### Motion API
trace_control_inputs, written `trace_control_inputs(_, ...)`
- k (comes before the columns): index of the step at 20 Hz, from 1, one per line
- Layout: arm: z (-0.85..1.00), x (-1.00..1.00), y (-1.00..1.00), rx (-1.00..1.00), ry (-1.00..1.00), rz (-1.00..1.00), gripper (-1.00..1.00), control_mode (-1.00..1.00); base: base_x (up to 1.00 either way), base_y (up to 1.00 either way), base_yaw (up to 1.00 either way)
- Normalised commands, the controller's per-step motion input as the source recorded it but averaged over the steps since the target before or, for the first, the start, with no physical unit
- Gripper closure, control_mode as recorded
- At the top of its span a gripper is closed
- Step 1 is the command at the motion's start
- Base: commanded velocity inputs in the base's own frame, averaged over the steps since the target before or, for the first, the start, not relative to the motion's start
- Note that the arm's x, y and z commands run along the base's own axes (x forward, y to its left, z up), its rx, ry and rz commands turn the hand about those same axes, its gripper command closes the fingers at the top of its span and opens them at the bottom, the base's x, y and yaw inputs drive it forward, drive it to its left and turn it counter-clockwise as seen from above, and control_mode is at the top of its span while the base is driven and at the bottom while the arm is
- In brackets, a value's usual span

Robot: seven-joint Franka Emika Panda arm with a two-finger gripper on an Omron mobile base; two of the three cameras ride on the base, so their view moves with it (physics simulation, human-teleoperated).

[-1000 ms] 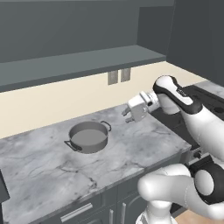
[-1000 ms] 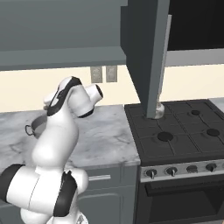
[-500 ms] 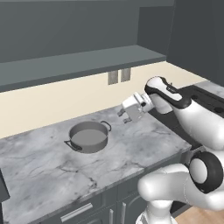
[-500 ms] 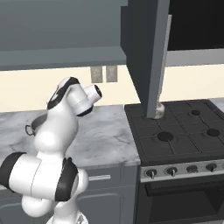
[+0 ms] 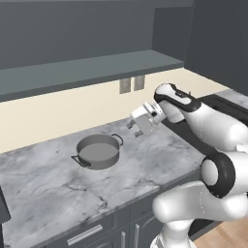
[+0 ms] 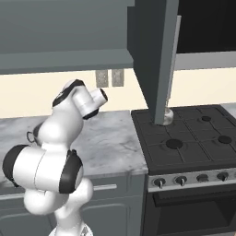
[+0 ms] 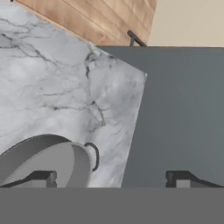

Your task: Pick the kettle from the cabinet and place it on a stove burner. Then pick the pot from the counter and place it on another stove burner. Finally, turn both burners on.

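In the left base view, the pot [image 5: 98, 151] sits left of centre on the marble counter [image 5: 43, 189], and the gripper [image 5: 136, 130] hangs just right of it and above, jaws wide and holding nothing. In the right base view, the kettle [image 6: 167, 116] stands on the cooktop [image 6: 193, 138] right of centre, partly hidden behind the open cabinet door [image 6: 159, 55].

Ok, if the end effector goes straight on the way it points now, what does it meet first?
Probably the white-grey marble-veined counter beside the wide shallow grey metal pot. The open end effector hangs above the counter, angled toward the pot; depth is unclear, so the pot's rim is possible.
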Motion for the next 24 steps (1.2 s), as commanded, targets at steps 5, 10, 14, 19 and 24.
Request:
trace_control_inputs(5, -0.33, 0.22, -0.09, 0.00, -0.02, 0.08, -1.00, -1.00, 0.00, 0.00, 0.00)
trace_control_inputs(10, -0.35, 0.22, -0.07, 0.00, -0.08, 0.10, -1.00, -1.00, 0.00, 0.00, 0.00)
trace_control_inputs(14, -0.32, 0.20, -0.04, 0.00, -0.12, 0.11, -1.00, -1.00, 0.00, 0.00, 0.00)
trace_control_inputs(19, -0.27, 0.10, -0.04, 0.00, -0.17, 0.13, -1.00, -1.00, 0.00, 0.00, 0.00)
trace_control_inputs(24, -0.29, 0.04, -0.09, 0.00, -0.17, 0.13, -1.00, -1.00, 0.00, 0.00, 0.00)
